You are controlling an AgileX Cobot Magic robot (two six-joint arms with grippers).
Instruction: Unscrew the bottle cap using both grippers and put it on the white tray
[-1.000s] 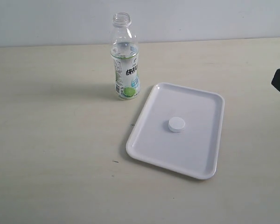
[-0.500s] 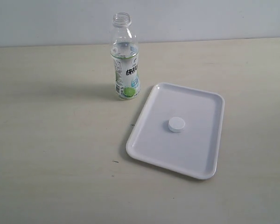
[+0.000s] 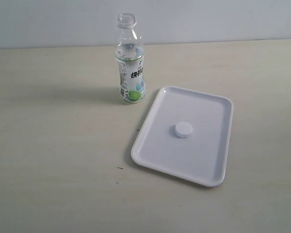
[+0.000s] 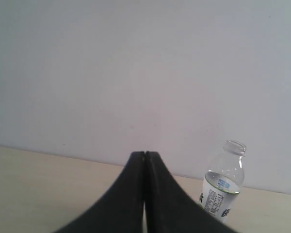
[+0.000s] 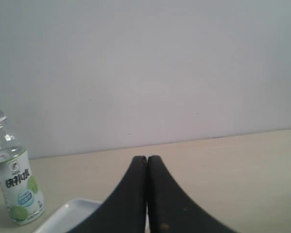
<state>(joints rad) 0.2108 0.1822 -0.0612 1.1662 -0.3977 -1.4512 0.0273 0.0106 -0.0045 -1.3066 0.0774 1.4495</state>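
Note:
The clear bottle (image 3: 130, 60) stands upright and uncapped near the back of the table, its threaded neck bare. On the white tray (image 3: 208, 111) to its right lies the small white bottle cap (image 3: 183, 129), near the tray's middle. Neither arm shows in the exterior view. My left gripper (image 4: 144, 154) is shut with nothing between its jaws, and the bottle (image 4: 224, 180) stands well beyond it. My right gripper (image 5: 147, 158) is also shut and empty, with the bottle (image 5: 15, 189) and a corner of the tray (image 5: 70, 209) far off to one side.
A pale beige table (image 3: 58, 160) carries everything, and a plain light wall (image 3: 208, 19) rises behind it. Two tiny dark specks (image 3: 119, 168) mark the tabletop left of the tray.
The black tip of the right arm, at the right edge of the exterior view one second ago, has withdrawn out of that view. Bottle, cap and tray have not moved.

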